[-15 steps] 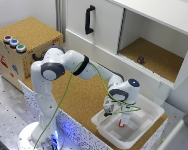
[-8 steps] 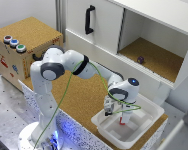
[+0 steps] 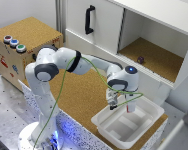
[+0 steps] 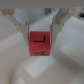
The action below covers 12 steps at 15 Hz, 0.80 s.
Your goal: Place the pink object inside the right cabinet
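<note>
A robot arm's gripper (image 4: 41, 31) holds the pink block (image 4: 41, 43) clamped between its jaws, just above the white tray (image 3: 149, 112). Its position is higher than a moment ago; the right cabinet (image 3: 154, 55) remains well apart.

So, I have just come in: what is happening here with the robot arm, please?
The Franka arm reaches down over the white tray on the cork counter. In the wrist view its tool sits around the pink object, a finger on each side; it already grips it. The right cabinet stands open behind, with only a small dark object on its cork floor. The block is not in the cabinet yet.
</note>
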Each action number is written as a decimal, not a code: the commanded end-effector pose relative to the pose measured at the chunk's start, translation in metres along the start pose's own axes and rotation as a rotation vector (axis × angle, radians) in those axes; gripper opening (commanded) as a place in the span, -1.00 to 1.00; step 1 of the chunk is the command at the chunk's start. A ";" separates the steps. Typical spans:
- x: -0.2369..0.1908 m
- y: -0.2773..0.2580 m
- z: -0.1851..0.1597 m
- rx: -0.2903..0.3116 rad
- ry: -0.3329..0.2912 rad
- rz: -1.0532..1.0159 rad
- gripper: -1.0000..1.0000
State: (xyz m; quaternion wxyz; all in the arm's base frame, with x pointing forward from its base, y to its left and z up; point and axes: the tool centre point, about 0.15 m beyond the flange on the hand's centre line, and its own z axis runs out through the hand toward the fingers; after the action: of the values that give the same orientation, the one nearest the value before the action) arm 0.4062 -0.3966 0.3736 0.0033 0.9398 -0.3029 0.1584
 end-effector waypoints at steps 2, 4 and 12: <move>0.117 -0.047 -0.040 0.093 0.009 -0.245 -1.00; 0.140 -0.062 -0.049 0.115 0.058 -0.310 -1.00; 0.194 -0.114 -0.051 0.226 0.142 -0.493 -1.00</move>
State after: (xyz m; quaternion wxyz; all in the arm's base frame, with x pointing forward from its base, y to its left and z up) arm 0.5544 -0.3928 0.4761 0.0272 0.9576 -0.1031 0.2676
